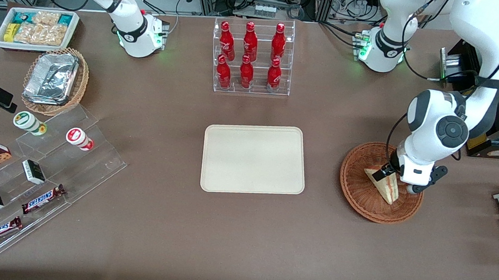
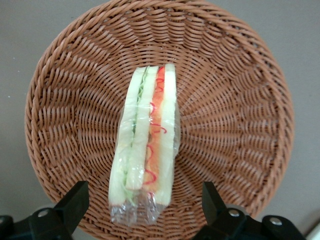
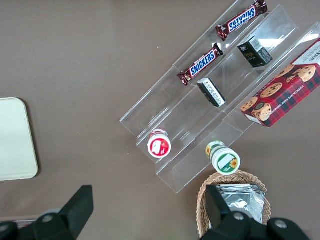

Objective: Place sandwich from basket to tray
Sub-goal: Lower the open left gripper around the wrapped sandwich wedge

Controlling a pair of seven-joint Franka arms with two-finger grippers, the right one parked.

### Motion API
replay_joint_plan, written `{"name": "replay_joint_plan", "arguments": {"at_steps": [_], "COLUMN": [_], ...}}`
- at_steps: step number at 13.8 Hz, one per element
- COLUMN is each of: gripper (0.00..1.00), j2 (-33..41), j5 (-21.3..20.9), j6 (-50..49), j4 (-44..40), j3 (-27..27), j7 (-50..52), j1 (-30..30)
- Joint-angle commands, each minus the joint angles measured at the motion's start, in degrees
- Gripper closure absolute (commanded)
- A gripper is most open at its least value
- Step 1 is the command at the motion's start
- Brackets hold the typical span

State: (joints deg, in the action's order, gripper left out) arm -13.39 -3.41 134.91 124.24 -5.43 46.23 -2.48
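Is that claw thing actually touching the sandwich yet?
Apart. In the left wrist view the end effector is open, its fingers straddling the wrapped sandwich in the basket, with wicker showing on both sides.

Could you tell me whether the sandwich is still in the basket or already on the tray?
In the basket: the sandwich rests on the weave, the open gripper straddling it. The tray holds nothing.
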Motion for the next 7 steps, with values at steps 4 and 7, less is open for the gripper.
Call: {"name": "replay_joint_plan", "arguments": {"at_steps": [4,7], "gripper": [0.0,0.0], "j2": [-3.22,-4.54], "j5": [-1.77,-1.77], "j6": [2.1,3.08], "j4": [-1.63,-1.63], "j3": [0.25,0.34], "j7": [1.66,1.75], "j1": [0.11,0.28]}}
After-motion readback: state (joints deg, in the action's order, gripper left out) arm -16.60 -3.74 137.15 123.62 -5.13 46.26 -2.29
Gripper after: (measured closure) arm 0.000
